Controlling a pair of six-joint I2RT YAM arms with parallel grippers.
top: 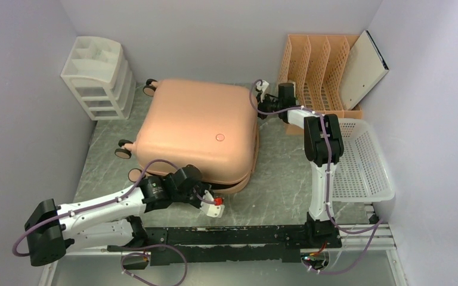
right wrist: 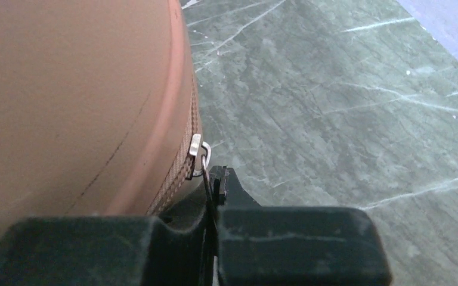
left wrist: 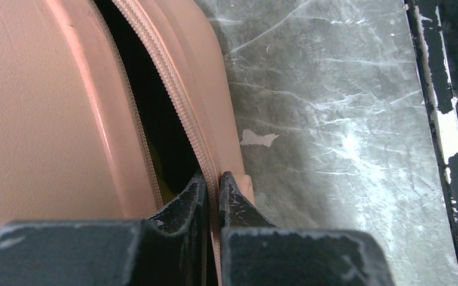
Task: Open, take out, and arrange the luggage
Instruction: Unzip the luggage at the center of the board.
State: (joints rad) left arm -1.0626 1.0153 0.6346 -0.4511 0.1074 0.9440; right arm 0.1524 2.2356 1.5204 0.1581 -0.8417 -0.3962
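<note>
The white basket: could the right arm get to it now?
Probably yes, once it lets go. The white basket sits right beside that arm, nothing between them, but the right gripper is pinching the zipper pull on the luggage.

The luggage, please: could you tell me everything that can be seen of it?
The luggage is a large salmon-pink hard-shell case with rounded corners, lying flat on the green marbled table. Black wheels stick out on its left side; a small round logo marks the upper shell. Along the near edge the zip is parted, showing a dark gap. The left pincer is shut on a zip-lined rim there; the right pincer is shut on the metal zip pull at the far right corner.
</note>
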